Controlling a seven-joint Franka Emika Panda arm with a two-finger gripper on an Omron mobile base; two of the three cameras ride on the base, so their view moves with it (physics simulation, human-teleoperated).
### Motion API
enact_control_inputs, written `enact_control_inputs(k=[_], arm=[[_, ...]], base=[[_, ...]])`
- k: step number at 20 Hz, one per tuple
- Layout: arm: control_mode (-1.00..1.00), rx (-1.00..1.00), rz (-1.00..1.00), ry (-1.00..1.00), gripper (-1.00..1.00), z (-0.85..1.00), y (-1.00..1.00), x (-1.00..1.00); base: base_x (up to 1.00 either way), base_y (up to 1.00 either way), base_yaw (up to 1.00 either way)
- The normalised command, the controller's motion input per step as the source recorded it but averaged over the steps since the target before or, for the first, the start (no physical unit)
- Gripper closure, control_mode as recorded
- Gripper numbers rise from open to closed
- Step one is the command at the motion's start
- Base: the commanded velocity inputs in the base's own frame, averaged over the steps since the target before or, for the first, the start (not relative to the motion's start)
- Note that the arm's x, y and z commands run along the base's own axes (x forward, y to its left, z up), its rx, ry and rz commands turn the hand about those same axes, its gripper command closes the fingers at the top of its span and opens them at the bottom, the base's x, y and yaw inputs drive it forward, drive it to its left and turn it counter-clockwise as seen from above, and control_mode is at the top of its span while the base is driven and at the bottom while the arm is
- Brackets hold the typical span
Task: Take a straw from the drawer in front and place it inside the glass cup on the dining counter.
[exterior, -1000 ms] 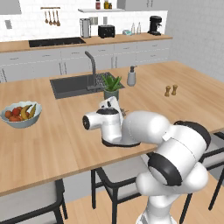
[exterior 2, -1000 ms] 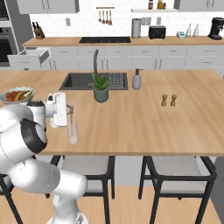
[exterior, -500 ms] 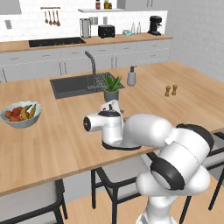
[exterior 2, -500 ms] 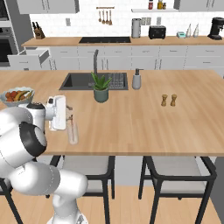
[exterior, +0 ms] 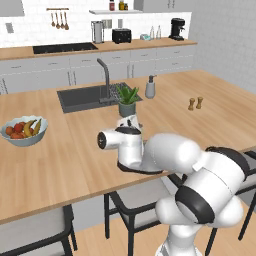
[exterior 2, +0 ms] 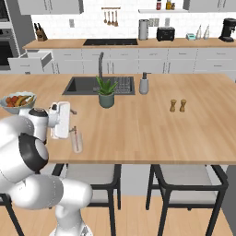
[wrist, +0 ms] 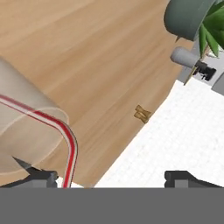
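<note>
We read no lettering anywhere. The thin red bent straw (wrist: 52, 123) sits inside the clear cylindrical glass cup (wrist: 26, 131); our gripper (wrist: 111, 177) stands wide apart, holding nothing.

Worktop (exterior 2: 184, 133): light matt wood, fine grain. Glass cup (exterior 2: 77, 142): clear, smooth glass (faintly hazy in hand view). Straw (wrist: 68, 144): glossy red plastic, pale stripe. Sink (exterior 2: 80, 85): dark matt basin. Fruit bowl (exterior: 22, 137): pale glossy glaze.

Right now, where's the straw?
The straw lies inside the glass cup in the hand view, bent end out past the rim between the open fingers. The cup stands near the dining counter's front edge.
</note>
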Motion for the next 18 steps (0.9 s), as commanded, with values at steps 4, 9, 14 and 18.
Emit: enact_control_inputs(k=[4, 9, 14, 18], arm=[[-1.0, 0.2, 0.0, 0.04, -1.0, 0.04, 0.0, -0.11], [-1.0, 0.22, 0.0, 0.06, -1.0, 0.06, 0.0, 0.0], [-1.0, 0.22, 0.0, 0.06, -1.0, 0.11, 0.0, -0.03], [-1.0, 0.23, 0.0, 0.08, -1.0, 0.15, 0.0, -0.29]], base=[[0.0, 0.0, 0.0], [0.0, 0.0, 0.0], [0.0, 0.0, 0.0], [0.0, 0.0, 0.0]])
